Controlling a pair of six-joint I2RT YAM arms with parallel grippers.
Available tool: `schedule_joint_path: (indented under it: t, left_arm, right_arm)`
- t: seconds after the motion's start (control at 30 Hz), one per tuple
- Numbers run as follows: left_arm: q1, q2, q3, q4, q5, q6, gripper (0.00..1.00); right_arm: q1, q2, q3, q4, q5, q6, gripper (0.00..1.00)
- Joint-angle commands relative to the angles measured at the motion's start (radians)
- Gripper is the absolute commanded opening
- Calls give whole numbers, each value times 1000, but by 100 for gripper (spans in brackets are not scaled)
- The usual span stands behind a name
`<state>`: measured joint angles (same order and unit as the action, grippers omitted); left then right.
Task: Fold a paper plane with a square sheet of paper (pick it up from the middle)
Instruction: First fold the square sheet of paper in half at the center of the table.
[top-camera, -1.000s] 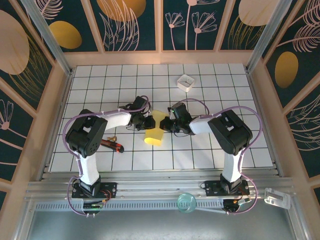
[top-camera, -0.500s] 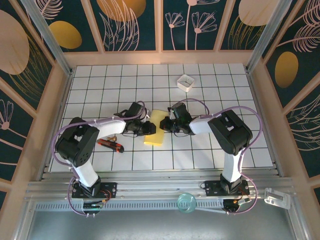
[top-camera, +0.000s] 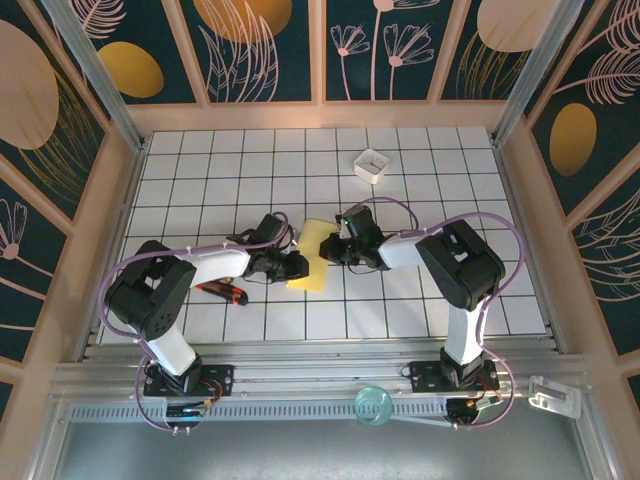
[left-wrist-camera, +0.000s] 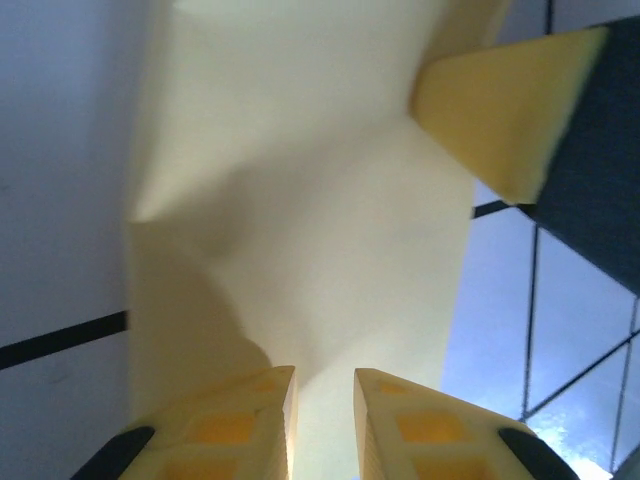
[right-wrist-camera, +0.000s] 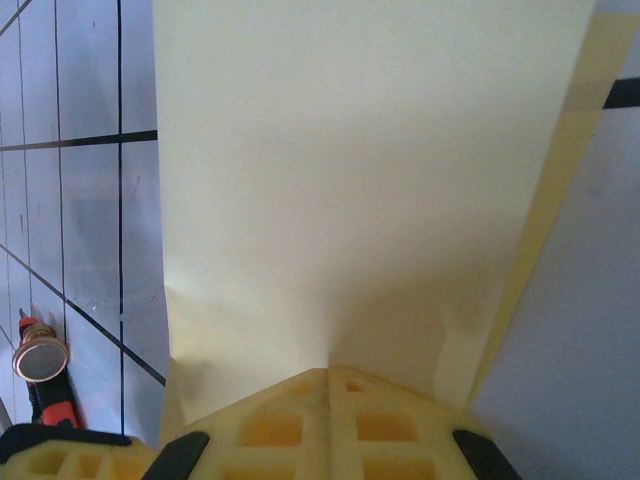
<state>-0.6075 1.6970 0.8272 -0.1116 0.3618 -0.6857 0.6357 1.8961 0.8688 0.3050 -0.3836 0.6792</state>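
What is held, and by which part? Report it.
The right fingers are shut on the yellow paper at its right edge; the left fingers straddle its left edge, slightly apart, seemingly unclamped.

Both arms: white links, chunky black joint housings – left arm (top-camera: 215, 263), right arm (top-camera: 455, 265). Lilac cables (top-camera: 102, 298) loop alongside. Black base plates (top-camera: 190, 380) at table's near edge. Up close, left gripper (left-wrist-camera: 323, 385) & right gripper (right-wrist-camera: 328, 375): pale-yellow fingers (left-wrist-camera: 245, 425) w/ square waffle recesses, black trim.

Paper sheet (right-wrist-camera: 350, 180) partly out-of-frame
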Motion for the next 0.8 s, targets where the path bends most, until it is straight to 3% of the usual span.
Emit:
schedule_joint_path:
  t: [0.0, 0.3, 0.6, 0.77]
  left_arm:
    - [9, 10, -1, -60, -65, 11, 23]
    - [10, 9, -14, -116, -128, 42, 24]
    - [11, -64, -51, 63, 96, -6, 30]
    - [18, -31, -40, -37, -16, 15, 24]
  right_arm:
    - [-4, 62, -67, -188, 103, -31, 0]
    - [-9, 59, -77, -188, 103, -40, 0]
    - [-11, 55, -80, -190, 104, -43, 0]
    - [-10, 55, -76, -194, 106, -47, 0]
